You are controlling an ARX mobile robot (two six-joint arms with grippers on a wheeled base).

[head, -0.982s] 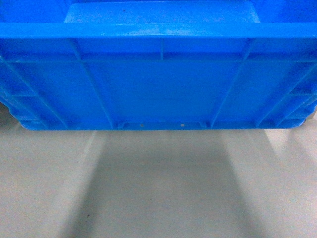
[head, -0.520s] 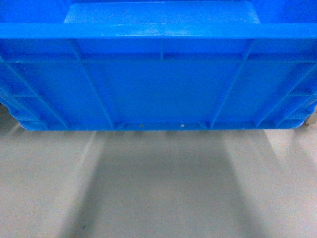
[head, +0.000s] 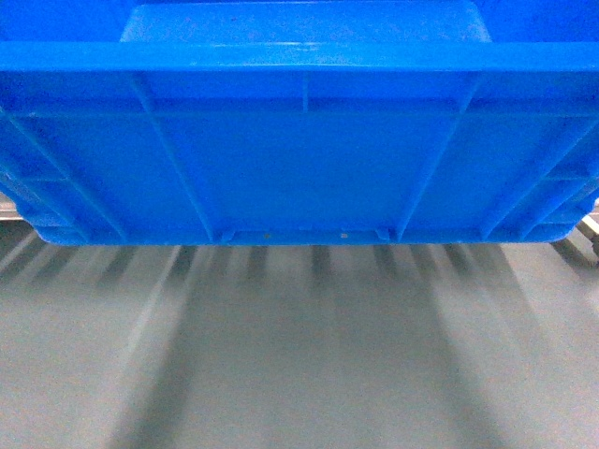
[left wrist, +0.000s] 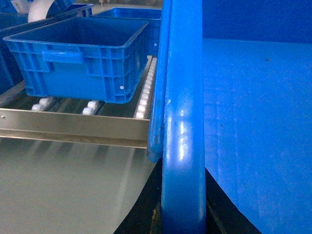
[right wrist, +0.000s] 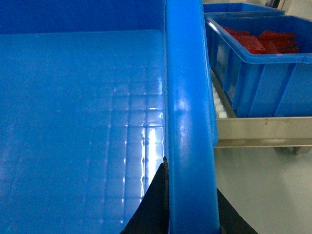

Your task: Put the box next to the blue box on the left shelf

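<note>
The box, a large bright-blue ribbed crate, fills the upper half of the head view and hangs above the floor. My left gripper is shut on the box's left rim, one black finger on each side. My right gripper is shut the same way on the right rim. In the left wrist view the blue box stands empty on the left shelf, on white rollers behind the steel rail. The carried box's corner sits just right of it, at the rail.
In the right wrist view, another blue crate holding red parts stands on the steel rail, right of the carried box. More blue crates stand behind both. Grey floor lies below, and the rack's rail ends peek past the box.
Dark striped shadows and the rack's rail ends have come into the head view under the box's lower edge. The box has stayed in the same place in the frame.
</note>
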